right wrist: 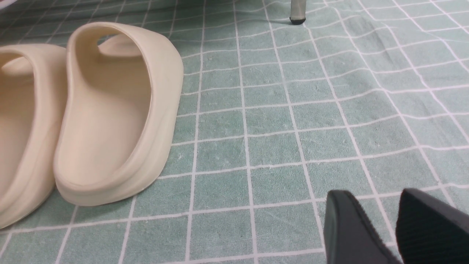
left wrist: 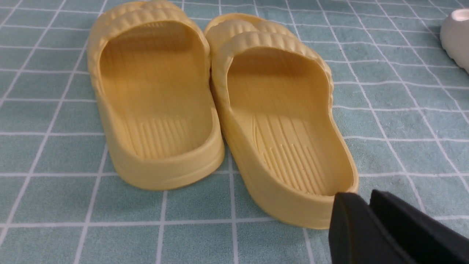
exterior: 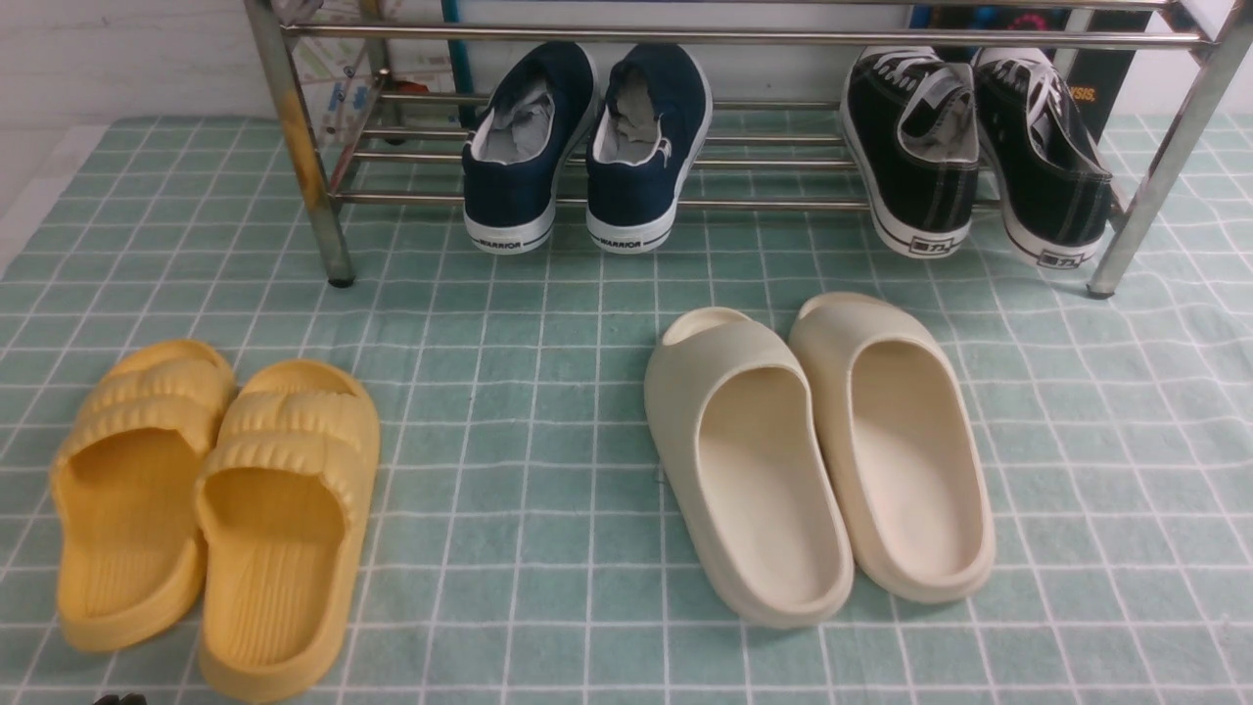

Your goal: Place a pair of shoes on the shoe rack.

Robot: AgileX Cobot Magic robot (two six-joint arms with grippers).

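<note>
The counter [exterior: 548, 470] is covered by a green cloth with a white grid. At its far edge stands the rack [exterior: 294, 147], chrome tubes with 1 rust-stained left leg. On its lower bars, left of middle, rest the 2 navy shoes [exterior: 587, 147], side by side and touching, toes in, heels hanging over the front bar with "WARRIOR" on the white heel strips. To their right on the same bars sit 2 black sneakers [exterior: 979, 157], also heels out.

On the cloth in front, 2 cream slides [exterior: 822, 450] lie touching at centre-right, and 2 yellow slides [exterior: 215, 509] lie touching at the near left.

Only the left fingertips just show in the front view, at the bottom left edge. In the left wrist view the left fingers [left wrist: 366, 223] hang low over the cloth just beside the heel of 1 yellow slide, pressed almost together, holding nothing. In the right wrist view the right fingers [right wrist: 366, 227] hover low above bare cloth, near the cream slides, a narrow gap between them, empty.
</note>
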